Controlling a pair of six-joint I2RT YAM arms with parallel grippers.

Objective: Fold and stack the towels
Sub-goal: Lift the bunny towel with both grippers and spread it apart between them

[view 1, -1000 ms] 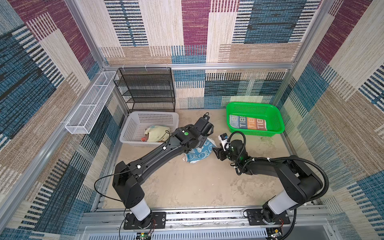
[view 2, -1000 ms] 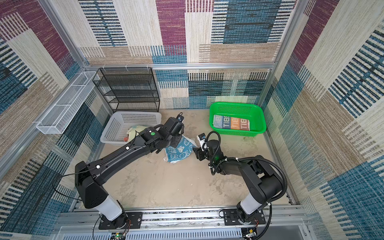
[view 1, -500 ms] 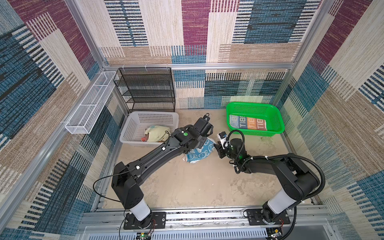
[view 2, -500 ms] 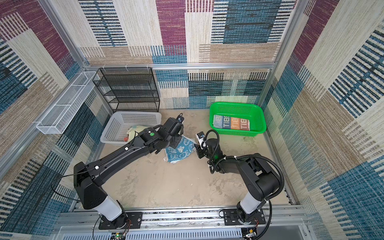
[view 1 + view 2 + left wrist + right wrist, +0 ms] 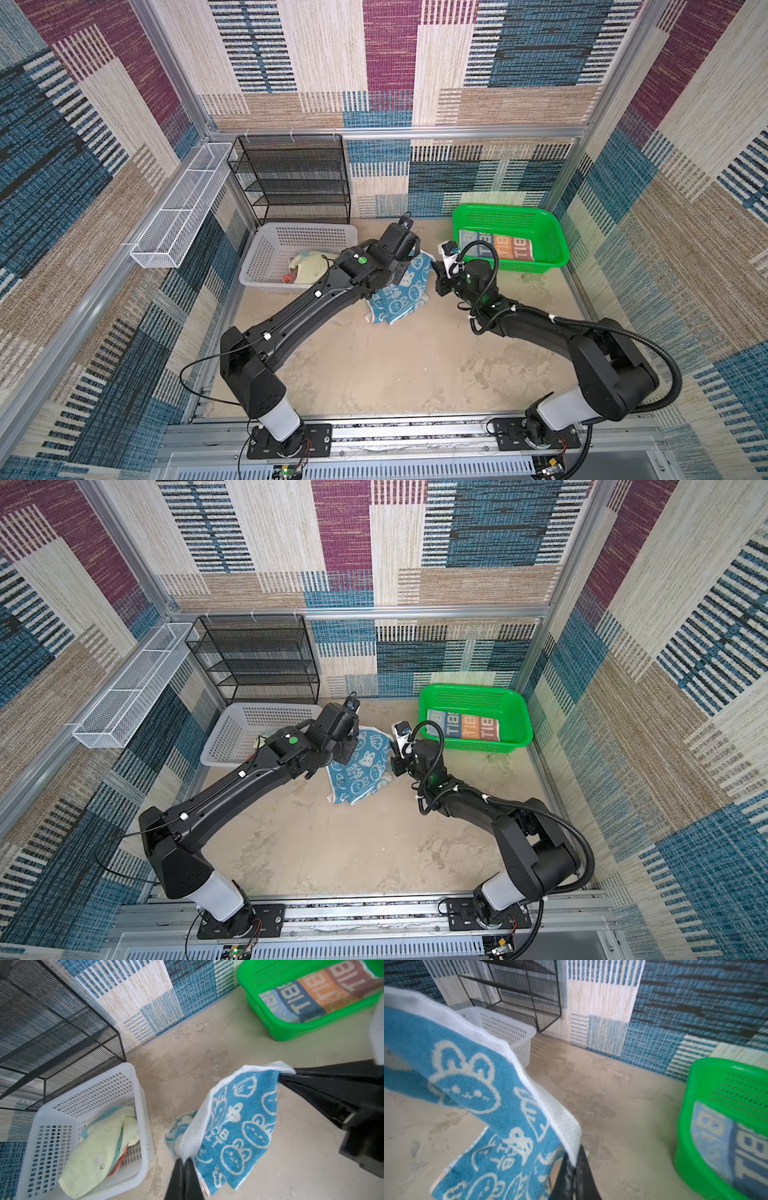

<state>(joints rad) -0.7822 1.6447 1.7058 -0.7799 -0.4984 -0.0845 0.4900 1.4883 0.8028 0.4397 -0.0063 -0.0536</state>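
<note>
A white basket (image 5: 266,257) at the left holds a crumpled cream-and-teal towel (image 5: 309,268). Over the middle of the bench (image 5: 395,365), the left gripper (image 5: 185,1160) is pinching one white-hemmed corner of the blue rabbit towel (image 5: 245,1118). The right gripper (image 5: 574,1157), spread a second ago, now pinches the opposite corner. At the right, a green basket (image 5: 509,208) holds a striped towel (image 5: 496,249) lettered "TIB".

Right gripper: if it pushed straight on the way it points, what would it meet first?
Beyond the rabbit towel corner its fingers pinch, the right gripper probably meets bare tabletop first, short of the back wall; depth is unclear.
</note>
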